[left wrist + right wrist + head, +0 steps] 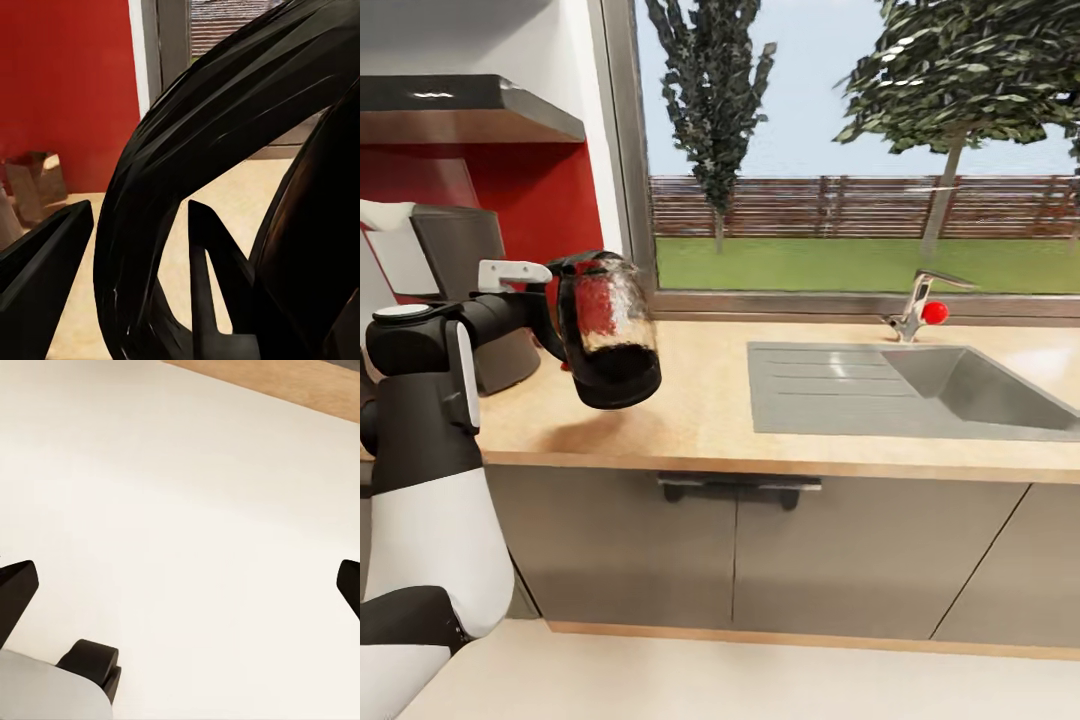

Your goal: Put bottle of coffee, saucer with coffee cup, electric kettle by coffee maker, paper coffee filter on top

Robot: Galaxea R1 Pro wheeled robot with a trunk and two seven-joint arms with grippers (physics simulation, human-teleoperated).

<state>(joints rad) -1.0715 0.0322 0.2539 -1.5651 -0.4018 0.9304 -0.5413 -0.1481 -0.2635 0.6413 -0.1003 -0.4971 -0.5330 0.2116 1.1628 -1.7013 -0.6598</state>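
Left gripper (552, 300) fingers clamp clear glass black-handled electric kettle (607, 330), aloft over light-wood worktop (700, 410) | dark coffee maker (470, 290) far-left, apparently | right fingers (16, 589) wide, empty | kettle unplaced; other items unseen.
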